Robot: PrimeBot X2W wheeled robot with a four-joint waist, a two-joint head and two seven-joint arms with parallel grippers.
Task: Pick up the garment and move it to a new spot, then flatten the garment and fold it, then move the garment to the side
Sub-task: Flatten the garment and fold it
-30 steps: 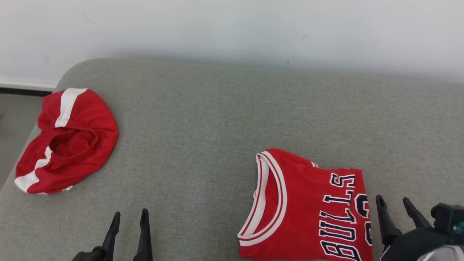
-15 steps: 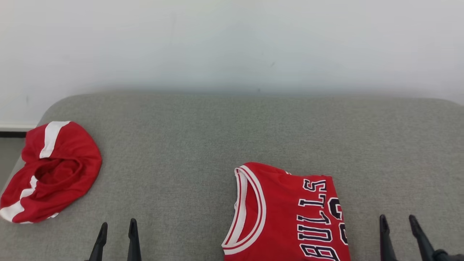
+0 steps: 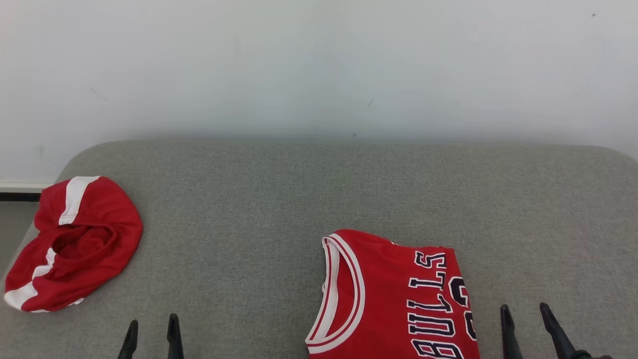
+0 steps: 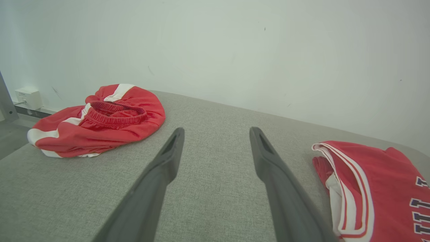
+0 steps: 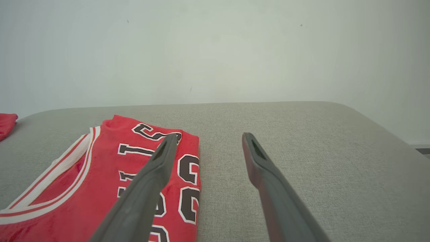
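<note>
Fingers spread and empty, the right gripper [image 3: 524,310] is hovering just right of the folded red jersey [image 3: 394,299], whose collar is facing left. The left gripper [image 3: 152,321], equally released, is pointing across the grey counter [image 3: 259,209] and is the nearer arm to the crumpled red shorts [image 3: 79,244], well off to its left. Since a second ago the head camera has tipped up, showing more wall; both garments are lying unmoved.

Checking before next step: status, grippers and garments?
Open, empty: left gripper, right gripper. Folded jersey flat beside right gripper. Crumpled shorts far left. Nothing in the way.
</note>
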